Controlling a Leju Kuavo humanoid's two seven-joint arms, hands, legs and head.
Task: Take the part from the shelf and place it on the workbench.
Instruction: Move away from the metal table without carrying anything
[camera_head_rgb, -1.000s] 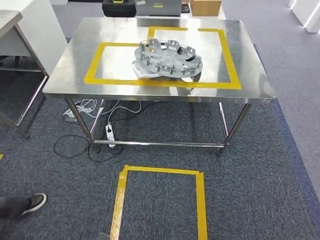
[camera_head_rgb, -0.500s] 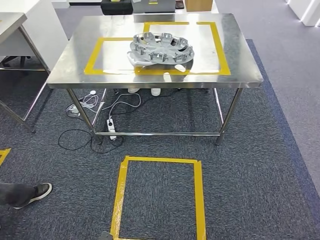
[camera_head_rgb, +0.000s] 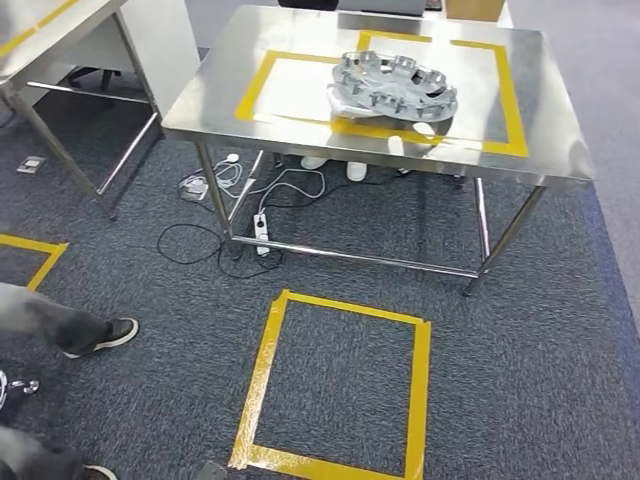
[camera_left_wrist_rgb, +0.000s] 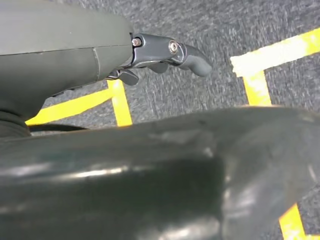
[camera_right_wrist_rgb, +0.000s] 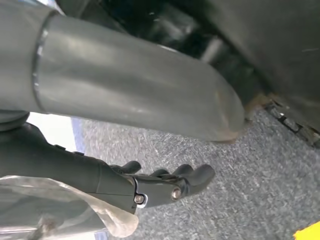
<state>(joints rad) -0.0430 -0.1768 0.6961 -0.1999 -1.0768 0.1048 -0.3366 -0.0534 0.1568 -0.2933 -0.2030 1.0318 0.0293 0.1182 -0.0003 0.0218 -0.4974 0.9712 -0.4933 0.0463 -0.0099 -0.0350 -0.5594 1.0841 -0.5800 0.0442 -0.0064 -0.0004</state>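
Note:
Silver ring-shaped parts (camera_head_rgb: 392, 85) with raised tabs lie stacked on the steel workbench (camera_head_rgb: 226, 110), overlapping the front line of its yellow tape frame (camera_head_rgb: 513, 100). In the left wrist view my left hand (camera_left_wrist_rgb: 166, 50) hangs over the carpet with its fingers stretched out and nothing in them. My right hand (camera_right_wrist_rgb: 162, 185) in the right wrist view also hangs over carpet, its fingers extended and empty. A pale translucent sheet (camera_right_wrist_rgb: 56, 210) shows beside that hand; I cannot tell what it is.
A yellow tape square (camera_head_rgb: 340, 380) marks the carpet in front of the bench. A person's leg and dark shoe (camera_head_rgb: 113, 333) reach in at the left. Cables and a power strip (camera_head_rgb: 260, 225) lie under the bench. Another steel table (camera_head_rgb: 45, 40) stands at far left.
The whole picture has shifted: the camera turned left, so the bench now sits further right and the left table and the person's leg show more. The parts on the bench have not moved.

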